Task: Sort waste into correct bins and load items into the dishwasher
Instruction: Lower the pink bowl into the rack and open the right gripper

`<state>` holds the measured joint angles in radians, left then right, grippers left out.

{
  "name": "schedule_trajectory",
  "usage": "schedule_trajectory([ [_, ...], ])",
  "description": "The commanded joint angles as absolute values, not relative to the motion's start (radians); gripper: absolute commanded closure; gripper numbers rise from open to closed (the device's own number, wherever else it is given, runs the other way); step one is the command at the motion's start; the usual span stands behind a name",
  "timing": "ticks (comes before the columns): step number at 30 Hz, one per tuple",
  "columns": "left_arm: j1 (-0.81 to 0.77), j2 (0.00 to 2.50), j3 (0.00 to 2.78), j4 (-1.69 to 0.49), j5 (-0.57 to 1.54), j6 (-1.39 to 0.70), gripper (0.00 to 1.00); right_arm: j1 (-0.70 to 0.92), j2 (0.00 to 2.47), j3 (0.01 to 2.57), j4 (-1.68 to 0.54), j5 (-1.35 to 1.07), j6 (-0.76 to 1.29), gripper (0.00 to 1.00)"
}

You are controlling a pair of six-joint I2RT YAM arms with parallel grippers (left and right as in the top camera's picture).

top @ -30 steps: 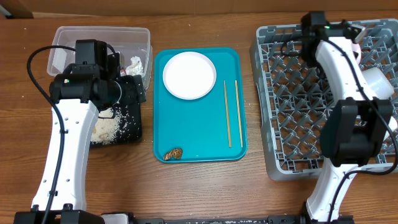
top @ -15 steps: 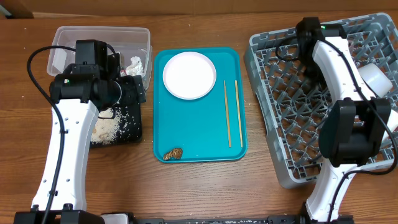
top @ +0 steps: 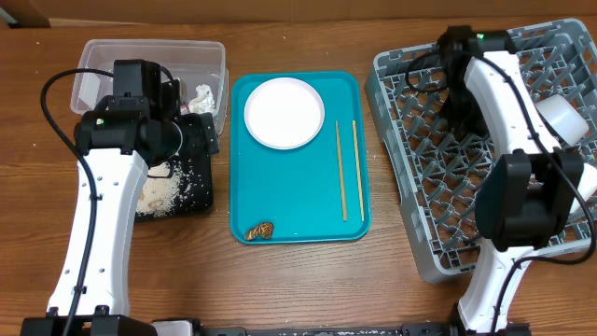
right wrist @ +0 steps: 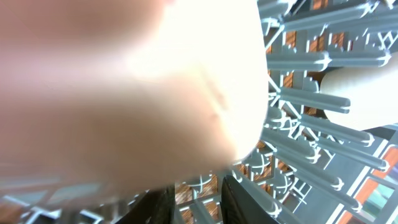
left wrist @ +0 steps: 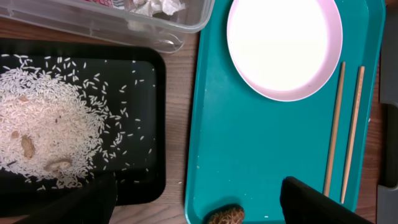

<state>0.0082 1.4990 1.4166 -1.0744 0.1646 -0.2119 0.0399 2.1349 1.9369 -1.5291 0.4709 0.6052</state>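
Observation:
My right gripper is inside the grey dish rack at its far left. Its fingers are close together against a blurred white object that covers the upper left of the right wrist view. A white cup lies in the rack. My left gripper is open and empty over the black tray, which holds rice. A tissue lies in the clear tub. The plate, chopsticks and brown scrap lie apart.
The plate, chopsticks and scrap all lie on a teal serving tray between the bins and the rack. The rack sits skewed, its near left corner close to the table's front edge. The red wrapper is partly hidden.
My right arm has moved left at the far end of the rack, and the rack has shifted and turned with it. The left arm has not moved.

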Motion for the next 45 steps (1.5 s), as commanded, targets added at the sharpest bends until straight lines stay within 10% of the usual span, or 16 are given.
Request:
schedule_trajectory([
  [1,0.006,1.501,1.435,-1.074,0.177,-0.233,0.14,0.038,2.018,2.013,-1.530,0.424,0.550,0.69],
  [14,0.006,1.501,1.435,-1.074,0.177,-0.233,0.15,0.038,1.975,2.007,-1.622,0.200,0.312,0.52],
  [19,0.006,1.501,1.435,-1.074,0.177,-0.233,0.15,0.038,1.975,1.984,-1.501,0.110,0.264,0.68],
  [28,0.006,1.501,1.435,-1.079,0.177,-0.233,0.16,0.037,1.983,1.813,-1.316,-0.007,0.146,0.69],
  [32,0.006,1.501,1.435,-1.081,0.177,-0.233,0.16,0.032,1.998,1.785,-1.279,0.226,0.200,0.89],
  [45,0.006,1.501,1.435,-1.089,0.177,-0.233,0.16,0.035,1.997,1.799,-1.288,0.511,0.408,0.93],
])
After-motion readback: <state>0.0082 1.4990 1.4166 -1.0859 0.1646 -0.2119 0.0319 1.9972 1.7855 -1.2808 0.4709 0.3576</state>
